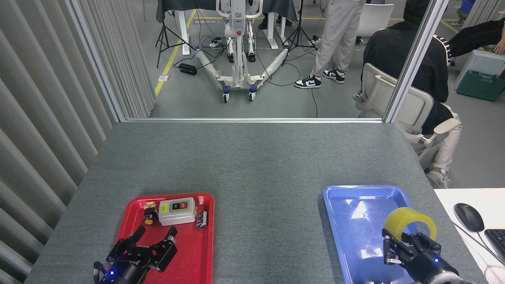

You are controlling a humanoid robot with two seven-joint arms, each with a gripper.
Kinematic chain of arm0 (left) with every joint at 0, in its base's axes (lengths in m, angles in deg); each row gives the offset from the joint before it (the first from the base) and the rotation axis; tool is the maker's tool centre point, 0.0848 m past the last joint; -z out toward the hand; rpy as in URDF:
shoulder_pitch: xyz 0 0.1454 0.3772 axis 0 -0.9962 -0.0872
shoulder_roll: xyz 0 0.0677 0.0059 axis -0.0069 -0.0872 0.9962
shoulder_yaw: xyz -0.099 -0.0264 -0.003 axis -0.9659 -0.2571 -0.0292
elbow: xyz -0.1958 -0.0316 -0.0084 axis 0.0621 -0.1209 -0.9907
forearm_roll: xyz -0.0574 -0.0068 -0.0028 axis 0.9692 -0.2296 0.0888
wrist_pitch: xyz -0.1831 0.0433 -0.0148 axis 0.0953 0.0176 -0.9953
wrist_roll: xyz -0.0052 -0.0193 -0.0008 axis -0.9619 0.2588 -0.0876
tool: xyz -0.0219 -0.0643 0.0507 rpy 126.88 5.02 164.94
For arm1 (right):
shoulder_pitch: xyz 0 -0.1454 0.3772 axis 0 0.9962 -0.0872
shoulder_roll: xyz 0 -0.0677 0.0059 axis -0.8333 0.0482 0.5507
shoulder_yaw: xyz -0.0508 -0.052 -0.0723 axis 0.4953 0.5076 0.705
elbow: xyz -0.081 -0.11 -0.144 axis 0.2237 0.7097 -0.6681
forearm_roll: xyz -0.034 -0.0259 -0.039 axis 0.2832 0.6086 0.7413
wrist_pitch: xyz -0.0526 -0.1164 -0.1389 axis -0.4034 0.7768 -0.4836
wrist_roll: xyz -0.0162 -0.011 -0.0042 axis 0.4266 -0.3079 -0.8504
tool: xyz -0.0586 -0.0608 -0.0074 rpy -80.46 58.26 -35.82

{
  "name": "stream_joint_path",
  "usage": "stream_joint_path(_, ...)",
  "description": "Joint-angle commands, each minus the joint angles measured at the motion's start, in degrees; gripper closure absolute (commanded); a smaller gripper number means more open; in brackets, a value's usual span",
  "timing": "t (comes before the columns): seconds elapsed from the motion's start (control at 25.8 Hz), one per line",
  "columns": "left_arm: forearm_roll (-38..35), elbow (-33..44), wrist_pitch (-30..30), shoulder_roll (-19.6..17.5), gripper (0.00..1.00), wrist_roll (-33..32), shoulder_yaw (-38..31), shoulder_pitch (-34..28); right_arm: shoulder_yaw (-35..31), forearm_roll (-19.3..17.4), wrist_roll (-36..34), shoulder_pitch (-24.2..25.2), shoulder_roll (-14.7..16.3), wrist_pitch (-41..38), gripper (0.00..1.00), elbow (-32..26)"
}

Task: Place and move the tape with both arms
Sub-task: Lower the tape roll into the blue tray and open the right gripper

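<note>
My right pincer [410, 246] is clamped on the packing tape roll [410, 225] above the blue tray [355, 221]; released high, it could roll out; my left pincer [152, 242] gapes empty.

two trays [329, 197], one tape [408, 223]

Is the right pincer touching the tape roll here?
Touching. The head view shows the right pincer closed around the lower rim of the tape roll, carrying it over the blue tray.
</note>
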Motion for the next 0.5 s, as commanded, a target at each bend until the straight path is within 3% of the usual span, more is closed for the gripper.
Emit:
stream_joint_path(0.0,-1.41,1.84,1.21,0.61,0.01,-0.13,-2.84,-2.41,4.55,-4.34,5.93,-5.52,2.52,5.59,1.00,3.82)
stream_joint_path(0.16,-1.41,1.75,2.71,0.70,0.01,-0.04,-2.93,-2.59,6.57,-10.23,9.36,-8.42,3.05,10.78,1.00,6.01)
stream_joint_path(0.47,-1.49,1.84,3.06,3.07,0.01,0.23,-2.58,-2.76,14.22,-16.29,10.24,-14.57,2.96,13.33,1.00,13.57)
